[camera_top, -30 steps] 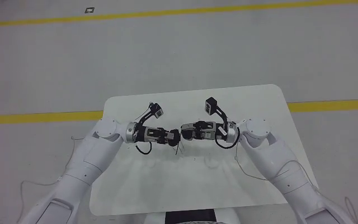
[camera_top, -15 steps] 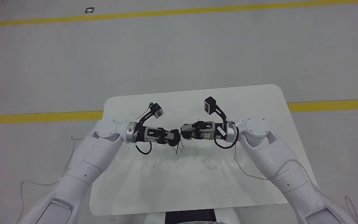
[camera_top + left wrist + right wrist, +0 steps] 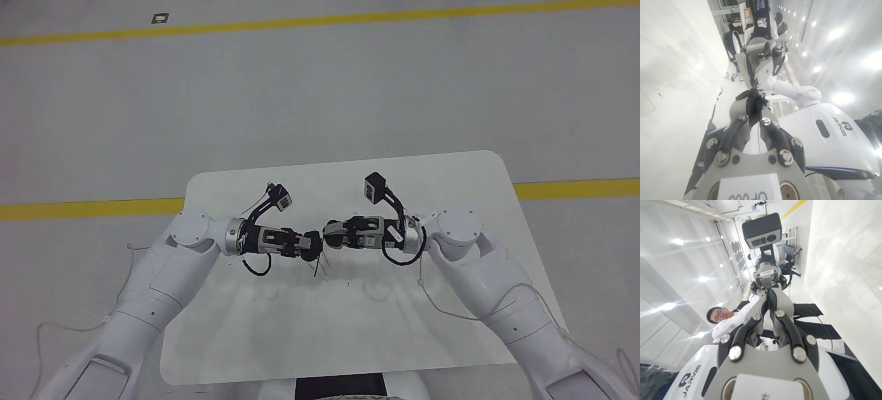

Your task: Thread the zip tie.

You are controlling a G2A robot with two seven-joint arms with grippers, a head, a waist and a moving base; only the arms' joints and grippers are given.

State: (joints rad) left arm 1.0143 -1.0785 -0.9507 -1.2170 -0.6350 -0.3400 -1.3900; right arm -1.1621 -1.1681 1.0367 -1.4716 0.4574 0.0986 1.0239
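Above the middle of the white table [image 3: 450, 190] my two grippers meet tip to tip. The left gripper [image 3: 311, 242] is shut, and a black piece of the zip tie [image 3: 741, 96] sticks out sideways at its closed fingertips [image 3: 754, 94]. The right gripper [image 3: 329, 238] faces it, pads pressed together [image 3: 770, 293], shut on the tie's other part. A thin dark strand of the zip tie [image 3: 318, 264] hangs down from where the tips meet. The spot where the tie passes between the two grippers is hidden by the fingers.
The table's front edge [image 3: 330, 375] lies close under the arms, and its far edge [image 3: 340, 165] is behind the grippers. A yellow floor line [image 3: 90, 209] runs past the table on both sides.
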